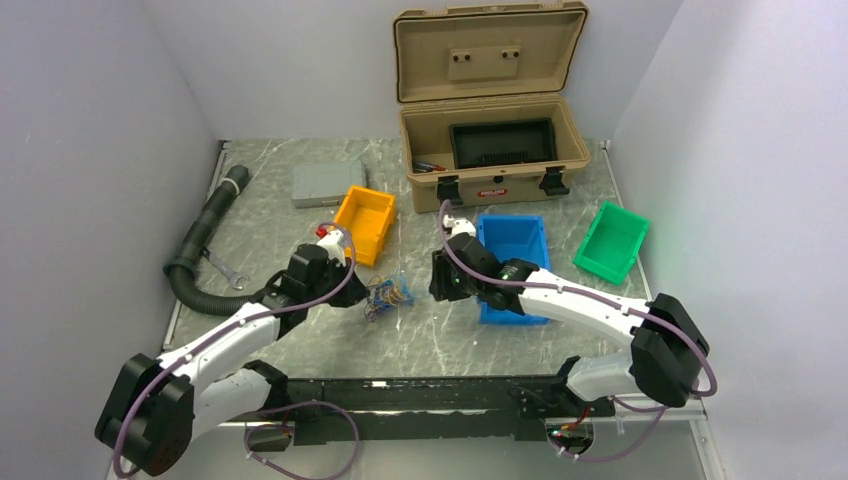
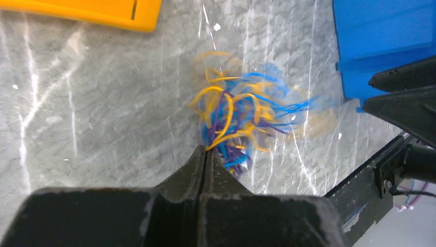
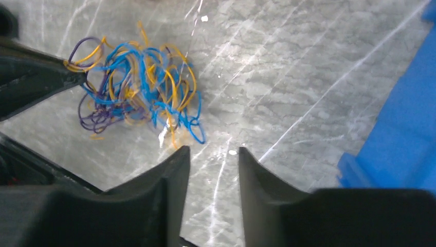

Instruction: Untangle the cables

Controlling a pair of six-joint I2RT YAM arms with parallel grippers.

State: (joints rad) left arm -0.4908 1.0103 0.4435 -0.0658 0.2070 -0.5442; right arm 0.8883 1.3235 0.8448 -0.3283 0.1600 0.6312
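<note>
Marble bench (image 1: 270,225): cables (image 1: 388,296) bunched between both arms.
Left tool (image 2: 206,154): clenched on the bunch's edge; strands blurred there.
Right tool (image 3: 213,157): released, holding nothing, near the bunch.
Unclear: which strand is pinched.

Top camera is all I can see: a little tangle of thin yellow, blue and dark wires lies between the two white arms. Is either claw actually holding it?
Observer: Yes. In the left wrist view, the left gripper is pinched shut, and a yellow strand from the tangle of thin yellow, blue and purple wires runs right into its tips.
Visitor: And the other claw?
Observer: In the right wrist view, the right gripper has its jaws apart. Only the grey marbled tabletop shows between them, and the tangle lies just beyond its left finger, not gripped.
</note>
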